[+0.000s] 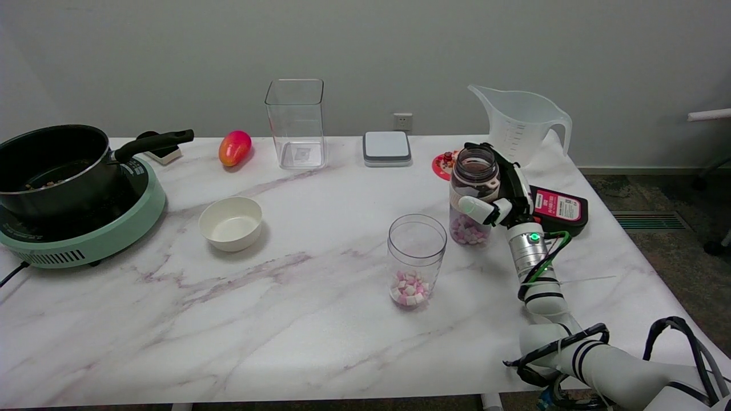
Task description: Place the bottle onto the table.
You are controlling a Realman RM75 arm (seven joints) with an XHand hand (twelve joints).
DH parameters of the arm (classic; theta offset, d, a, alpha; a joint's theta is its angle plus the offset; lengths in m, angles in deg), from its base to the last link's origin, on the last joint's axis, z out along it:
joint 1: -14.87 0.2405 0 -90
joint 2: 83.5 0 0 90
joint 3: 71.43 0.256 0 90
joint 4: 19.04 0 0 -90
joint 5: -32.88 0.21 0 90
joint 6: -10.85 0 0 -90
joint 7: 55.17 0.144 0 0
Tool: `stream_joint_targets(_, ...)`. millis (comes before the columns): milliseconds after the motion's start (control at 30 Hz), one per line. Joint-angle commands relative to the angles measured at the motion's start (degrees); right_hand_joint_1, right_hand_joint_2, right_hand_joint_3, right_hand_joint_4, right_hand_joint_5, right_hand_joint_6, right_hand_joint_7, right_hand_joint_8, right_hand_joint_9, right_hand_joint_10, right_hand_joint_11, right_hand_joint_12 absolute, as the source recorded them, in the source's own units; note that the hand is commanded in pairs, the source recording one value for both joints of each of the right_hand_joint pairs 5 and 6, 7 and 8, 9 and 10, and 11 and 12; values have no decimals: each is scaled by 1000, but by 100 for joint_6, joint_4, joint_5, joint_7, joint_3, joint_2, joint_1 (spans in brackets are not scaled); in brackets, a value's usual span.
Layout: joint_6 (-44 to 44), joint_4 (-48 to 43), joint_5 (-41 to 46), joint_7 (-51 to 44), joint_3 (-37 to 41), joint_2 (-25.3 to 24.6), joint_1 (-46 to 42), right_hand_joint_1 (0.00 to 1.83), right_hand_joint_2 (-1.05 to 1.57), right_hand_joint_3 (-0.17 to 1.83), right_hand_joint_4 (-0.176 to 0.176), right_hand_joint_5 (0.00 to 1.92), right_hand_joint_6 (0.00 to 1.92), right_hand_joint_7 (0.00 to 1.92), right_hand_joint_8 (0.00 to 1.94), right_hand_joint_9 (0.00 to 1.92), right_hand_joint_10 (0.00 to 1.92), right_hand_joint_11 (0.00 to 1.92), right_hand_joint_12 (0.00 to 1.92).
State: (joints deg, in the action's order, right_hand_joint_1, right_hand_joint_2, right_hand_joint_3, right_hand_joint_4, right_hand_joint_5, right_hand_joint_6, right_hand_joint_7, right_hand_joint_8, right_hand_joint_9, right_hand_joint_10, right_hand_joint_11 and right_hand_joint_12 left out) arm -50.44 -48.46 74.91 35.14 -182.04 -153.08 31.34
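Note:
A clear open-mouthed bottle (472, 197) with pink and white marshmallows in its lower part stands upright at the right of the marble table (285, 319). My right hand (502, 197) wraps around its right side and grips it, thumb across the front. Whether its base touches the tabletop I cannot tell. Just left and nearer stands a clear cup (416, 260) holding a few of the same marshmallows, apart from the bottle.
Behind the hand lie a black-and-pink packet (559, 208), a red coaster (444, 164) and a clear measuring jug (522, 123). Farther left: a grey scale (386, 148), a tall clear container (296, 123), a mango (235, 147), a white bowl (231, 223), and a pot (54, 165) on a green cooker (108, 228).

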Motion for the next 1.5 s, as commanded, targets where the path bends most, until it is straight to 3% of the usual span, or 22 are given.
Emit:
stream_joint_targets(33,79,-21,27,0,-5,33,19,1232,-496,1136,0,602,602,1108,1108,830,830,976,976)
stream_joint_targets(900,52,-2,147,8,11,111,-80,1228,-521,1165,0,593,593,998,998,754,754,973,973)
stream_joint_targets(1167,44,11,155,8,75,172,-124,1229,-671,1211,0,544,544,612,612,641,641,779,779)
stream_joint_targets(1500,52,-54,63,-88,199,440,-270,1230,-715,1189,0,437,437,474,474,570,570,685,685)
